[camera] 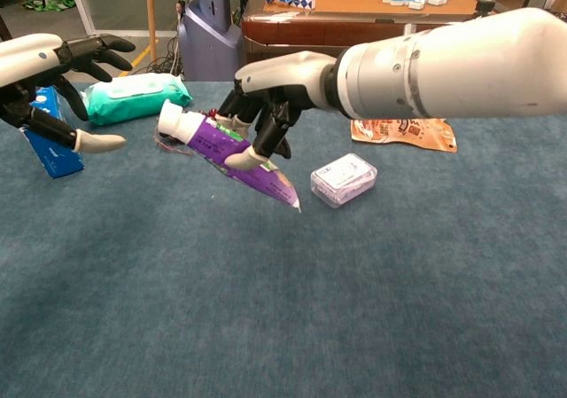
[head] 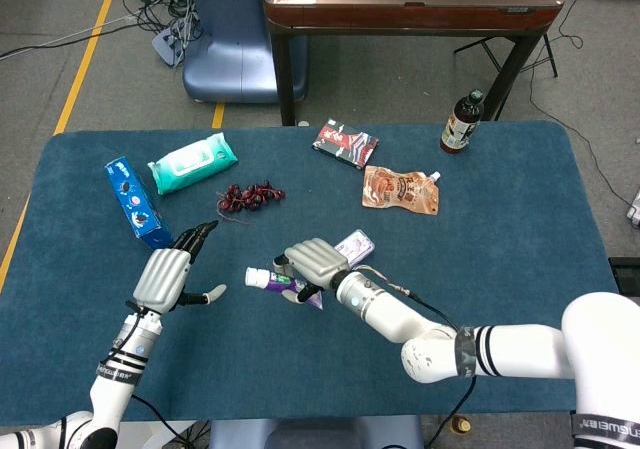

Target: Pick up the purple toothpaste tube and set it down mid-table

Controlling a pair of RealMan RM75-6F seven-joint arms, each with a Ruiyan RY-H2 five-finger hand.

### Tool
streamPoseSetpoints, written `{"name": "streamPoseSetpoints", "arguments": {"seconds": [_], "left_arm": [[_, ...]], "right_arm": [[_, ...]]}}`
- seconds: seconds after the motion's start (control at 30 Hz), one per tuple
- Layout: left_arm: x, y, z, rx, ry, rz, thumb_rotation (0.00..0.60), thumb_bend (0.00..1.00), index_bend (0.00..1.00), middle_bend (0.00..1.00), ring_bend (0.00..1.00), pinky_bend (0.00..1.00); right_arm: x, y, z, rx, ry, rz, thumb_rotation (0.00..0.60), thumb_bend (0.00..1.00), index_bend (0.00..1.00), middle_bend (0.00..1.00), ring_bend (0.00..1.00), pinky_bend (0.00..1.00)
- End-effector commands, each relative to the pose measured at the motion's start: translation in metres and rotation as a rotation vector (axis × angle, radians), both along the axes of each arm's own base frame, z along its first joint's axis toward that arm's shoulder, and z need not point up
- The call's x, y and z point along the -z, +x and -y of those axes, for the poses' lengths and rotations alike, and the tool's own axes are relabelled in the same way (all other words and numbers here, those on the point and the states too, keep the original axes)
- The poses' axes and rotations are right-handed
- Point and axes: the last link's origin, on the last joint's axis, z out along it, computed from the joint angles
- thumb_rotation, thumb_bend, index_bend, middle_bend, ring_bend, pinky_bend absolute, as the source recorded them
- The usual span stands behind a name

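Note:
My right hand (head: 314,262) (camera: 270,97) grips the purple toothpaste tube (head: 282,282) (camera: 232,152) above the blue table (head: 480,269), near its middle. The tube tilts, its white cap (camera: 175,121) up and toward my left, its flat tail (camera: 285,194) pointing down. My left hand (head: 170,274) (camera: 55,83) is open, fingers spread, off to the left of the cap and apart from it, holding nothing.
A small clear box (head: 353,245) (camera: 344,178) lies just right of the tube. A blue carton (head: 138,202), a green wipes pack (head: 193,162), dark grapes (head: 250,196), an orange pouch (head: 401,190), a red packet (head: 345,143) and a bottle (head: 462,122) stand farther back.

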Motion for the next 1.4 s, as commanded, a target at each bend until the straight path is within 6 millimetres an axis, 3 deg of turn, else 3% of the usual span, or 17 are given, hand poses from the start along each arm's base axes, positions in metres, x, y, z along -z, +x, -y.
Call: {"name": "streamPoseSetpoints", "arguments": {"seconds": [0.03,0.13,0.17,0.2,0.27,0.37,0.43,0.63,1.07,1.4], "left_arm": [[-0.006,-0.007,0.003,-0.015,0.004,-0.016,0.515,0.17,0.00,0.09,0.13,0.34],[-0.013,-0.016,0.004,-0.040,0.003,-0.015,0.537,0.17,0.00,0.09,0.13,0.33],[-0.015,-0.019,0.004,-0.047,0.004,-0.006,0.514,0.17,0.00,0.09,0.12,0.32],[-0.018,-0.021,0.004,-0.059,0.005,0.011,0.465,0.17,0.00,0.09,0.12,0.32],[-0.021,-0.024,0.004,-0.075,-0.004,0.047,0.278,0.17,0.00,0.08,0.11,0.29],[-0.025,-0.024,0.003,-0.100,-0.029,0.142,0.063,0.17,0.00,0.06,0.08,0.24],[-0.028,-0.024,0.002,-0.115,-0.051,0.213,0.004,0.17,0.00,0.05,0.07,0.20],[-0.038,-0.018,-0.003,-0.114,-0.087,0.337,0.000,0.16,0.00,0.04,0.04,0.16],[-0.058,0.007,-0.005,-0.067,-0.122,0.393,0.000,0.15,0.00,0.04,0.04,0.16],[-0.051,0.021,-0.005,-0.025,-0.130,0.392,0.000,0.15,0.00,0.04,0.04,0.16]], "right_arm": [[-0.009,-0.008,-0.001,-0.007,-0.001,-0.035,0.600,0.88,0.86,0.76,0.68,0.57],[-0.016,-0.017,-0.001,-0.002,-0.005,-0.058,0.600,0.88,0.86,0.76,0.68,0.57],[-0.018,-0.020,-0.001,0.002,-0.007,-0.062,0.600,0.88,0.86,0.76,0.68,0.57],[-0.020,-0.024,-0.001,0.010,-0.010,-0.064,0.600,0.88,0.86,0.76,0.68,0.57],[-0.021,-0.028,-0.002,0.026,-0.003,-0.060,0.600,0.88,0.86,0.76,0.69,0.57],[-0.022,-0.033,-0.004,0.039,0.008,-0.056,0.600,0.88,0.86,0.76,0.69,0.57],[-0.020,-0.036,-0.006,0.048,0.020,-0.046,0.600,0.88,0.86,0.76,0.69,0.57],[-0.014,-0.034,-0.011,0.072,0.034,0.039,0.600,0.88,0.86,0.76,0.69,0.58],[0.018,-0.009,-0.034,0.060,0.037,0.271,0.600,0.88,0.87,0.76,0.69,0.60],[0.046,0.013,-0.052,0.071,0.021,0.391,0.600,0.87,0.87,0.76,0.70,0.60]]}}
